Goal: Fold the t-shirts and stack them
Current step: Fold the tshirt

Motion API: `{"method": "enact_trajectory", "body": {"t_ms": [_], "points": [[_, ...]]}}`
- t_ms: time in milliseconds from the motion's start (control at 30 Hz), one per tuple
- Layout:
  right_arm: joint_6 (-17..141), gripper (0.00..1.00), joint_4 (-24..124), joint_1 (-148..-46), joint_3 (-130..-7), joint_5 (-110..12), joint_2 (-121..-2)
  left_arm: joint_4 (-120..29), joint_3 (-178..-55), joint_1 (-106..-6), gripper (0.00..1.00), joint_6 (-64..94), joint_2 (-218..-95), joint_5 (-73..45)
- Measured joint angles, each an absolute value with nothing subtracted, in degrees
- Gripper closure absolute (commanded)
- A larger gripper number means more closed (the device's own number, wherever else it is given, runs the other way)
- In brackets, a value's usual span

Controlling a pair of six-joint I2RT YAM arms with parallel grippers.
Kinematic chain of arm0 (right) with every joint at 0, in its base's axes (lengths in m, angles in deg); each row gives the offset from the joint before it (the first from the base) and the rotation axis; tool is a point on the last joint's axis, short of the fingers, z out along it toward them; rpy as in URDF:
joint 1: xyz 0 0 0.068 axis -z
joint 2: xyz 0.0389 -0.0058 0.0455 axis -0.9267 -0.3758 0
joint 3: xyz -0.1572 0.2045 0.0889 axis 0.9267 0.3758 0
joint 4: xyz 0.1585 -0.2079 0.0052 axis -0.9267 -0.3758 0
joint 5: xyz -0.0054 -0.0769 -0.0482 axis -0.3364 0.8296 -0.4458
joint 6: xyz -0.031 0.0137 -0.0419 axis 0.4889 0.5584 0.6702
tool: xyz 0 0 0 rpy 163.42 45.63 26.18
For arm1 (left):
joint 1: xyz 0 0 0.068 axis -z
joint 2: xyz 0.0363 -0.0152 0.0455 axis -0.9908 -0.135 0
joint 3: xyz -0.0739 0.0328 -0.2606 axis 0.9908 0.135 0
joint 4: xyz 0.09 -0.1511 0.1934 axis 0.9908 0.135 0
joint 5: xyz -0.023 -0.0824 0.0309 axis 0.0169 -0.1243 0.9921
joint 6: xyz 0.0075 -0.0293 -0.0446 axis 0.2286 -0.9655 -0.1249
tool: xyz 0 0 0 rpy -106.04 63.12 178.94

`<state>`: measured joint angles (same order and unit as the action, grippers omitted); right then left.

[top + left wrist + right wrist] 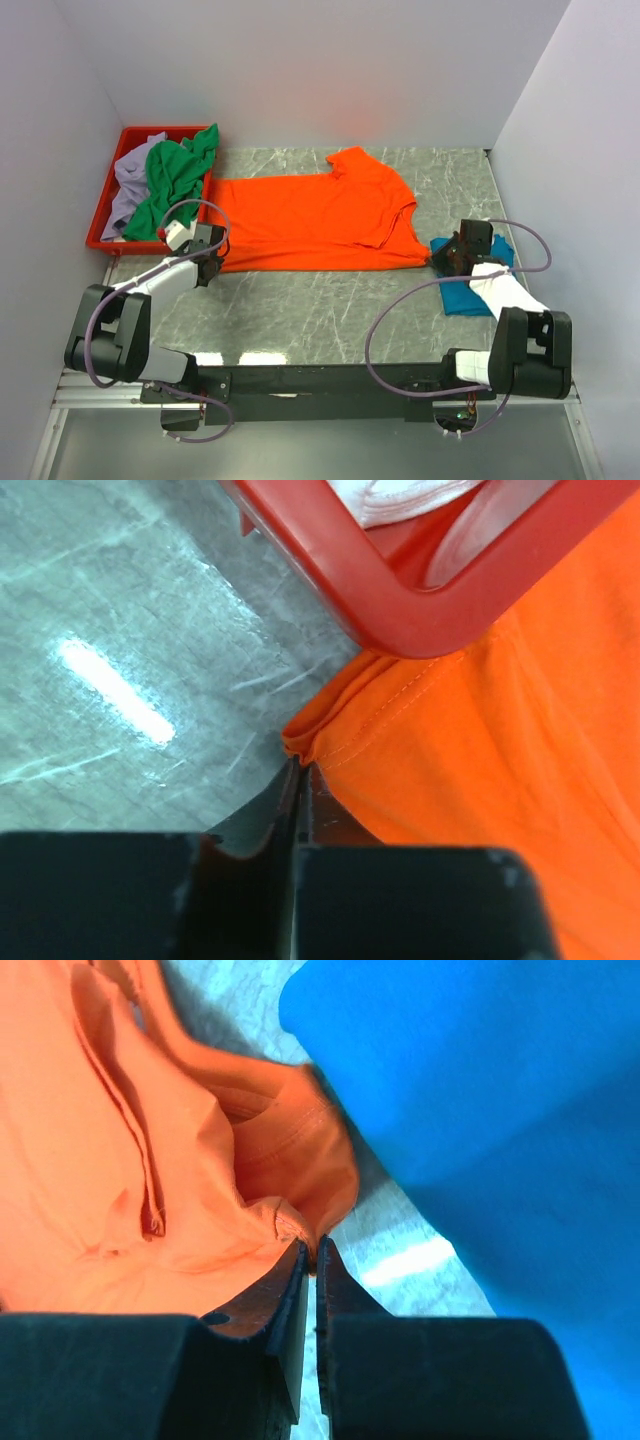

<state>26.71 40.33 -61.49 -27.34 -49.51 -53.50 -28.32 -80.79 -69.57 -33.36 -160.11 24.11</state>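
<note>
**Both grippers pinched on the orange shirt's near corners**

We see the orange t-shirt [310, 220] spread flat across the middle of the worktop, with its collar toward the right edge. The left gripper [213, 264] is clamped on its near-left hem corner, just beside the red tray [165, 129] in the far-left corner. The right gripper [441, 262] is clenched on the near-right corner, next to the teal t-shirt [462, 298] by the right edge. The green t-shirt [175, 180] and the lavender t-shirt [128, 190] are heaped in the tray.

The right arm [497, 286] covers much of the teal shirt [462, 300]; the green shirt [172, 183] overlies the lavender shirt [126, 190]. The left wrist view crops the tray [330, 565], and both wrist views the orange shirt [520, 780].
</note>
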Motion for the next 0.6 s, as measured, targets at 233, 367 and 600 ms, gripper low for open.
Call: {"method": "enact_trajectory", "body": {"t_ms": [233, 367, 600], "points": [[28.1, 1.0, 35.6, -61.2, -27.4, -48.4, -47.9, -27.3, -80.8, -69.6, 0.99, -33.0, -159.3, 24.7], [28.3, 1.0, 31.9, -60.7, -27.4, -48.0, -44.6, -24.8, -80.6, -69.6, 0.99, -33.4, -155.5, 24.3], [28.3, 1.0, 25.4, -59.1, -27.1, -48.0, -37.5, -20.0, -76.7, -69.6, 0.99, -35.6, -143.4, 22.9]]}}
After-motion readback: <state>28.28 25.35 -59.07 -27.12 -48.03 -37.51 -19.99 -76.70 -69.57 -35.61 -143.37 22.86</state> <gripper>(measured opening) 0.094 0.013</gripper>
